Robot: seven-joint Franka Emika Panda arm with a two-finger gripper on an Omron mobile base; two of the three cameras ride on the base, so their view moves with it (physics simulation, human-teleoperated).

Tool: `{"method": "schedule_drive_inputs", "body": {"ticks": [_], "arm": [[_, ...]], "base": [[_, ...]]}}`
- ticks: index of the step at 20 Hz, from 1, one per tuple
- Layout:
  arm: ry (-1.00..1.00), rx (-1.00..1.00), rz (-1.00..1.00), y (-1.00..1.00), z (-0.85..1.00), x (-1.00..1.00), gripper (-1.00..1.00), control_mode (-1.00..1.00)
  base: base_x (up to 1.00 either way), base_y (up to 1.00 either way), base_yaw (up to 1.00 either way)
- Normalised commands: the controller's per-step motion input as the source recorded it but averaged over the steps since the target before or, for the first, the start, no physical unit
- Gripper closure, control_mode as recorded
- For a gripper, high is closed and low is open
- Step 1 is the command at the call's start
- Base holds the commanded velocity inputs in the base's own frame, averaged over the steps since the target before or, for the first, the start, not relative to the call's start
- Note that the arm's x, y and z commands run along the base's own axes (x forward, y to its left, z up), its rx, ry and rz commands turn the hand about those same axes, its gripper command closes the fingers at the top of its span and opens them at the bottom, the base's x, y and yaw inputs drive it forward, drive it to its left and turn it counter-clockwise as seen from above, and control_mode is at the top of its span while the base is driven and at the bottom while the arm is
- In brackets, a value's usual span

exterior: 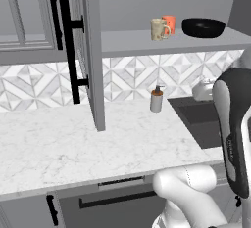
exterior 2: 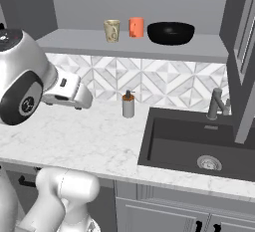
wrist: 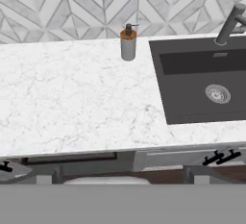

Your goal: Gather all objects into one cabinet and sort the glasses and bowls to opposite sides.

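On the open cabinet's grey shelf (exterior: 127, 42) (exterior 2: 74, 39) stand a beige mug (exterior: 159, 29) (exterior 2: 112, 30), an orange cup (exterior: 170, 23) (exterior 2: 136, 27) and, to their right, a wide black bowl (exterior: 203, 27) (exterior 2: 171, 33). The cabinet door (exterior: 92, 51) with its long black bar handle (exterior: 68, 51) is swung out over the counter. My gripper (wrist: 122, 180) hangs in front of the counter's edge, well below the shelf. It is open, its fingertips (wrist: 43, 180) wide apart with nothing between them.
A white soap dispenser (exterior: 156, 99) (exterior 2: 128, 104) (wrist: 128, 44) stands by the tiled backsplash. To its right lies the dark sink (exterior 2: 199, 146) (wrist: 202, 81) with a faucet (exterior 2: 215, 104). Drawers with black handles (exterior: 115, 198) sit under the marble counter (exterior: 73, 144).
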Motion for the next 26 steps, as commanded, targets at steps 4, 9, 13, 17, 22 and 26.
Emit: {"method": "schedule_drive_inputs", "body": {"ticks": [4,9,13,17,22,26], "arm": [[-0.1,0.0,0.0,0.0,0.32,-0.55,-1.0,-1.0],[-0.08,0.0,0.0,0.11,0.02,-0.4,-1.0,-1.0],[0.0,0.0,0.0,0.03,0.02,-0.03,-1.0,-1.0],[0.0,0.0,0.0,-0.01,0.01,-0.01,-1.0,-1.0],[0.0,0.0,0.0,0.02,0.0,-0.03,-1.0,-1.0],[0.0,0.0,0.0,0.04,0.0,-0.13,-1.0,1.0]], "base": [[0.0,0.0,0.0],[0.0,0.0,0.0],[0.0,0.0,0.0],[0.0,0.0,0.0],[0.0,0.0,0.0],[-0.13,0.0,0.0]]}}
